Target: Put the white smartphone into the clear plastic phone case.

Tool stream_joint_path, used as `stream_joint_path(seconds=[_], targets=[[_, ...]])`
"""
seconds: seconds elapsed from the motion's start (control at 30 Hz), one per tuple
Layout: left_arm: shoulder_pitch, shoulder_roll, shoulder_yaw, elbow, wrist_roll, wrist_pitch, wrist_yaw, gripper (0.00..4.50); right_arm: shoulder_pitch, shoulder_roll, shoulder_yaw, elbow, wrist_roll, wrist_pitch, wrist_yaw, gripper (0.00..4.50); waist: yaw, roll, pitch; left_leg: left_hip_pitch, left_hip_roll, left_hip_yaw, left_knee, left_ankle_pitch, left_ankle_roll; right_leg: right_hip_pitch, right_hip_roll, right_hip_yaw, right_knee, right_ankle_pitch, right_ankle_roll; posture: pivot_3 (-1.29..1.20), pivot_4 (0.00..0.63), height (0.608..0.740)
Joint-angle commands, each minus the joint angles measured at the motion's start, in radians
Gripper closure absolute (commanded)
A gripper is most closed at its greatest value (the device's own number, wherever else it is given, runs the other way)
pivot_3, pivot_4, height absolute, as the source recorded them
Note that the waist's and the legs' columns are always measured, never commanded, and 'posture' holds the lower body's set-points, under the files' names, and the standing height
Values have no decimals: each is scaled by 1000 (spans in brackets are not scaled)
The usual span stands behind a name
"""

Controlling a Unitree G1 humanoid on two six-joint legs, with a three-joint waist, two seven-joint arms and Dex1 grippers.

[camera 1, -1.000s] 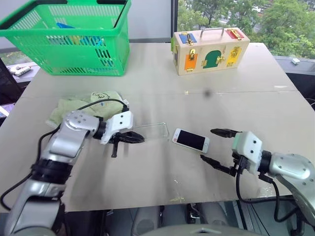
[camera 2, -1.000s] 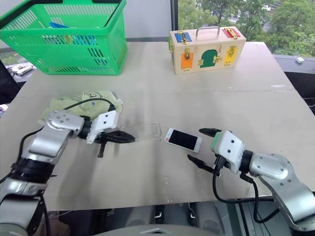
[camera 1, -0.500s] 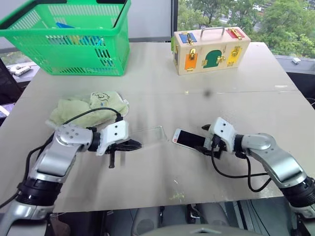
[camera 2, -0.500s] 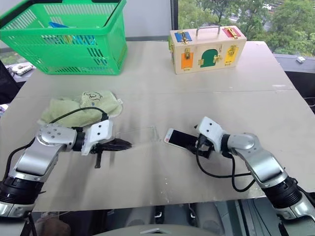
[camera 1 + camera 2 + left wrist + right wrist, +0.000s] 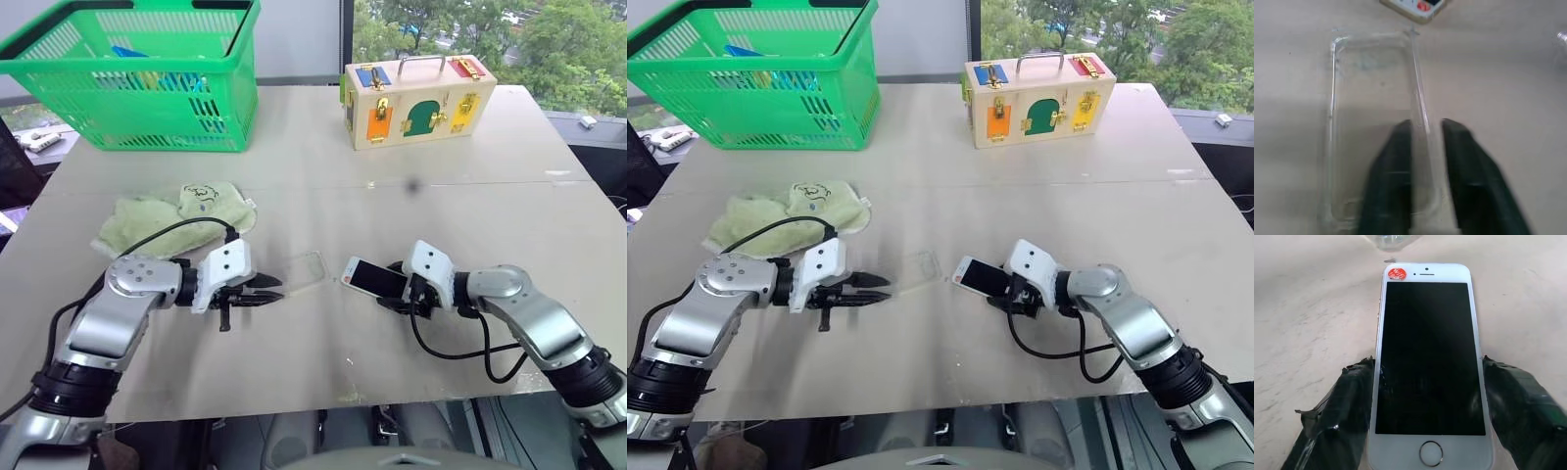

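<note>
Your right gripper [image 5: 1427, 396] clamps the phone [image 5: 1429, 357] across its long edges, screen up, likely so it can slide toward the case [image 5: 1374, 122] lying just beside it on the table [image 5: 411, 137]. Your left gripper [image 5: 1425, 129] straddles the case's side wall, fingers slightly parted, probably to steady it. A small red sticker sits by the phone's earpiece; its writing is unreadable.

A beige table [image 5: 323, 333] is carrying everything. A green basket [image 5: 137, 73] is sitting at its far left, a wooden latch box [image 5: 416, 101] at far centre. A pale green cloth [image 5: 171, 220] is lying left of middle. The clear plastic phone case [image 5: 299, 269] and the white smartphone [image 5: 374, 278] are lying near each other, apart, at centre front.
</note>
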Motion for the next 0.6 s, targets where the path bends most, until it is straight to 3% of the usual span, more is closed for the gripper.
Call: stream_joint_path(seconds=[0.03, 0.07, 0.27, 0.6], targets=[[-3, -5, 75, -36, -84, 40, 16, 1798, 22, -19, 28, 27, -30, 21, 15, 1565, 0, 0, 0, 0, 0, 0, 0, 0, 0, 0, 0, 0, 0, 0, 0, 0, 150, 740], [10, -14, 104, -51, -123, 57, 21, 1360, 20, -21, 27, 20, -29, 34, 14, 1565, 0, 0, 0, 0, 0, 0, 0, 0, 0, 0, 0, 0, 0, 0, 0, 0, 150, 740], [98, 8, 194, -158, -236, 138, 24, 1360, -33, -76, 95, -38, -90, 151, 12, 1565, 4, 0, 0, 0, 0, 0, 0, 0, 0, 0, -1, 0, -1, 0, 0, 0, 150, 740], [148, 2, 201, -238, -276, 145, 45, 1360, -120, -87, 169, -47, -77, 324, 42, 1565, 6, 1, -1, 0, -2, -1, 0, 0, 0, 0, -4, -2, -2, 0, -1, 0, 150, 740]])
